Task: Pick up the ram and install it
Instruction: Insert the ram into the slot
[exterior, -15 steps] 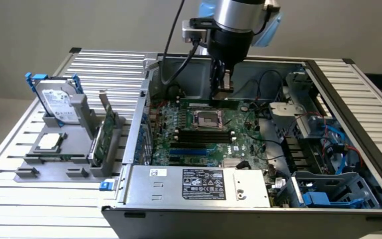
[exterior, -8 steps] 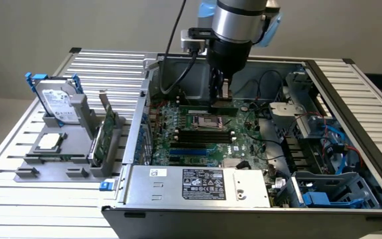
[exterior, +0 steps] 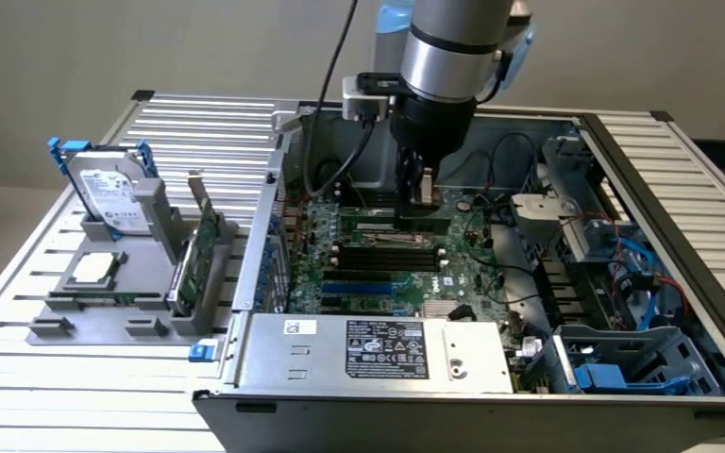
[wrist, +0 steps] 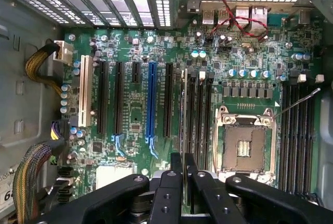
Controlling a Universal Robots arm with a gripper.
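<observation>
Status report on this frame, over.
Gripper shut on long thin green ram stick, edge-on. Aligned with black memory slots beside open processor socket. No obstruction seen.

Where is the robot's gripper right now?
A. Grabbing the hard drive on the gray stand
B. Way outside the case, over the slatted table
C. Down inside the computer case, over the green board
C: the gripper is down inside the case, just above the motherboard, shut on the ram.
</observation>
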